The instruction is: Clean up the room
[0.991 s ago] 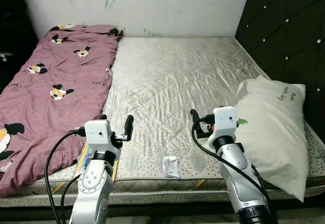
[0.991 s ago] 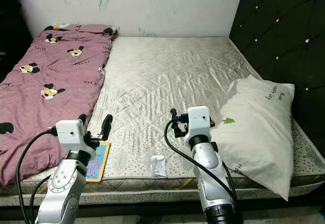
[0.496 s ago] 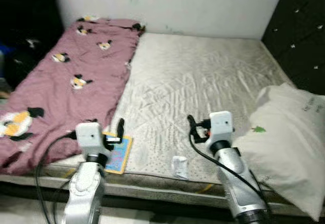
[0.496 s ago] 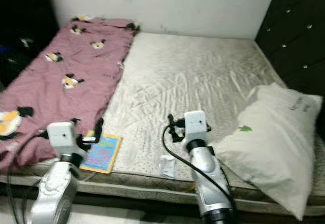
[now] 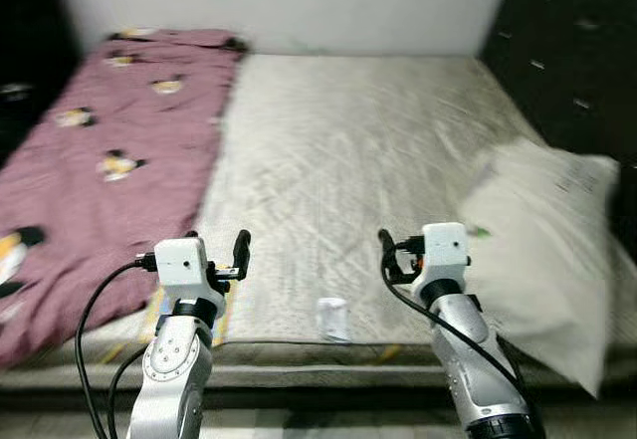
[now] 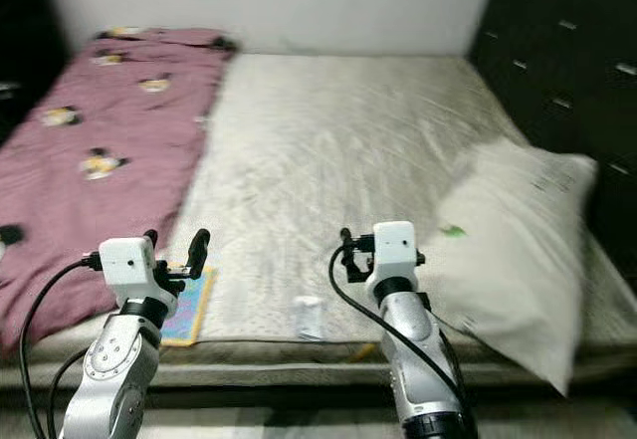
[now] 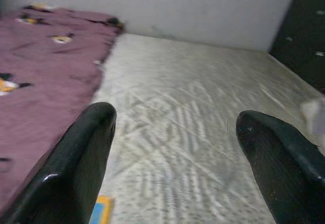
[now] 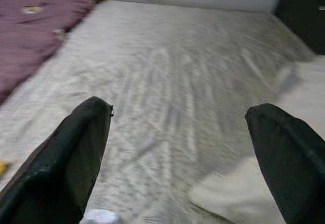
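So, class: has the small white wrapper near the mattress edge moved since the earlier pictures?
No. The white wrapper lies at the same spot by the mattress front edge, between the book and the pillow; only the camera shifted.

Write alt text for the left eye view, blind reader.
Both robot arms are raised over the near edge of a bare mattress, left pincer and right pincer open and empty. A small white wrapper lies between them, a purple blanket on the left, a white pillow on the right; the picture is blurred.
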{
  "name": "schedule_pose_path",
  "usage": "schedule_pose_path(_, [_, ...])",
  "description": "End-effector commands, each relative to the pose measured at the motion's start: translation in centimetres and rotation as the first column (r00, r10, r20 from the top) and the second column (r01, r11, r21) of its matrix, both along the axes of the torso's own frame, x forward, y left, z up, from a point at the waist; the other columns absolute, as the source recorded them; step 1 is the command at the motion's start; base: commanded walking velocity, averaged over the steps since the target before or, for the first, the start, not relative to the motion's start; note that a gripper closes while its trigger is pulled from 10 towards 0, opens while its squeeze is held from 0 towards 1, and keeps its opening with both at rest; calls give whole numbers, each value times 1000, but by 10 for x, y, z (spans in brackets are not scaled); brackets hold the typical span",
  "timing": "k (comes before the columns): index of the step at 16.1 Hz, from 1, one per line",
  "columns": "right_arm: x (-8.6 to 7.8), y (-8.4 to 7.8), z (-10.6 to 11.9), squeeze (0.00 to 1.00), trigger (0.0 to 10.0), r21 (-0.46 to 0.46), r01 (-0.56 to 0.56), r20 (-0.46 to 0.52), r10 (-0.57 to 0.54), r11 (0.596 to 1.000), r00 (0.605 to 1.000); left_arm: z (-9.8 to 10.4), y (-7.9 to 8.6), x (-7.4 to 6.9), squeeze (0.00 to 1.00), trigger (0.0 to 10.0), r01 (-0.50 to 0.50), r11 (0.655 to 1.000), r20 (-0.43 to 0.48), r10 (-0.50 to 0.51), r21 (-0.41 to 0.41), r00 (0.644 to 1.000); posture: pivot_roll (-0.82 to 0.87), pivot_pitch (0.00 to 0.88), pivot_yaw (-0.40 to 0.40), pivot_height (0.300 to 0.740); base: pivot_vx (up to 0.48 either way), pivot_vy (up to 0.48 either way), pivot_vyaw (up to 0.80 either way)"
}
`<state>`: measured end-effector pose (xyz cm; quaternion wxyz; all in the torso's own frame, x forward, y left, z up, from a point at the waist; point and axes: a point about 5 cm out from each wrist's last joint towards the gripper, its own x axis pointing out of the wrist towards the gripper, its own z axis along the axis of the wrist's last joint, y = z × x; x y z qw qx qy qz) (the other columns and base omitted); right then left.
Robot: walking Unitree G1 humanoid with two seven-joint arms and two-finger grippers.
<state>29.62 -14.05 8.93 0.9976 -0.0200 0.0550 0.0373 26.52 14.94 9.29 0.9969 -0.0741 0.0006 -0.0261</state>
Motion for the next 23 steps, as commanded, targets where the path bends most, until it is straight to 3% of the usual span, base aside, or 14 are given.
schedule_pose_path(1, [3, -3, 7, 0, 10000, 2, 8, 26, -8, 1000, 1000, 1, 0, -1, 0, 10000, -1, 1000, -4, 1, -3, 1000, -3, 55, -39, 740, 0, 0, 0])
schedule_pose_path(23, [-6, 9, 0, 0, 10000, 13, -78, -7, 78, 997, 997, -1, 4, 0, 0, 10000, -20, 1000, -33, 19, -6, 999, -2, 84, -36, 740, 0, 0, 0])
